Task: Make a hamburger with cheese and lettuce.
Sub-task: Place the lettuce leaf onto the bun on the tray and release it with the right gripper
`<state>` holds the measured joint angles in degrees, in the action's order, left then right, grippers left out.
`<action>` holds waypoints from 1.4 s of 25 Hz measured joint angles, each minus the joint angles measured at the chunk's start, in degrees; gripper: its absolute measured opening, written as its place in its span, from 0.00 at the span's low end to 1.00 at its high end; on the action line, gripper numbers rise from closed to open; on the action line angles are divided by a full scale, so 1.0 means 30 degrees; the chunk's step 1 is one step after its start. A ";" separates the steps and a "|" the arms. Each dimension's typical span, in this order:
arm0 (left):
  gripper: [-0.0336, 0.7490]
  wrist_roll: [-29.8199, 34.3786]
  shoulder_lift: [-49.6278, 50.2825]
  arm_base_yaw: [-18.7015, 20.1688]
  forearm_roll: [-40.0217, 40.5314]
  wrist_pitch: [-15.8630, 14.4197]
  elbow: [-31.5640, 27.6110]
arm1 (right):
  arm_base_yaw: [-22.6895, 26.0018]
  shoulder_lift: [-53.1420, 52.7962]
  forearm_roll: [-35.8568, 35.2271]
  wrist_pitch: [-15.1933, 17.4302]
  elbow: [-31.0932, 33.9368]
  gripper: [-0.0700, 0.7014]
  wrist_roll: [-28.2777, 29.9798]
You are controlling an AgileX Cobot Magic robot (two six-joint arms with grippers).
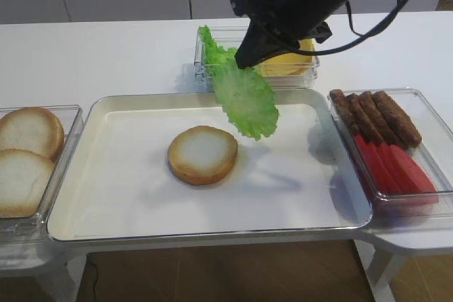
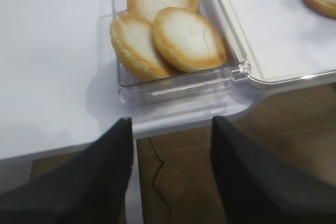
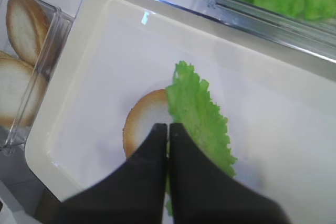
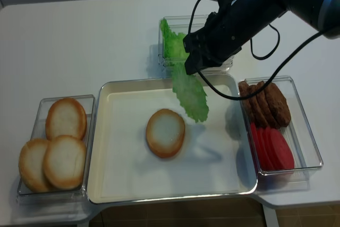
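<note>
A bun half [image 1: 203,154] lies cut face up in the middle of the white tray [image 1: 127,196]; this is the hamburger's base. My right gripper [image 1: 244,61] is shut on the top edge of a green lettuce leaf [image 1: 246,97], which hangs above the tray, up and to the right of the bun. In the right wrist view the fingertips [image 3: 157,132] pinch the leaf [image 3: 199,114] right over the bun's edge [image 3: 144,119]. Yellow cheese [image 1: 287,64] shows in a rear bin behind the arm. My left gripper [image 2: 171,120] is open and empty, off the table's front edge.
A clear bin with three spare bun halves [image 1: 28,160] sits left of the tray. More lettuce [image 1: 212,51] stands in the rear bin. The right-hand bin holds brown patties [image 1: 375,114] and red slices [image 1: 396,167].
</note>
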<state>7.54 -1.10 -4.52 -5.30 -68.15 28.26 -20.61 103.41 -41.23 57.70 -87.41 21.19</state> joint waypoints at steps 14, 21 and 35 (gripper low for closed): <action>0.50 0.0000 0.0000 0.0000 0.0000 0.0000 0.0000 | -0.1207 0.0642 -0.0168 0.0000 0.0000 0.09 0.0179; 0.50 0.0000 0.0000 0.0000 0.0000 0.0000 0.0000 | -0.1207 0.0642 -0.0783 0.0157 0.0000 0.09 0.0139; 0.50 0.0000 0.0000 0.0000 0.0000 0.0000 0.0000 | -0.1207 0.0642 -0.1110 0.0338 0.0000 0.09 -0.0179</action>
<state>7.54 -1.10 -4.52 -5.30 -68.15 28.26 -24.24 105.33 -44.56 58.71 -87.41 20.65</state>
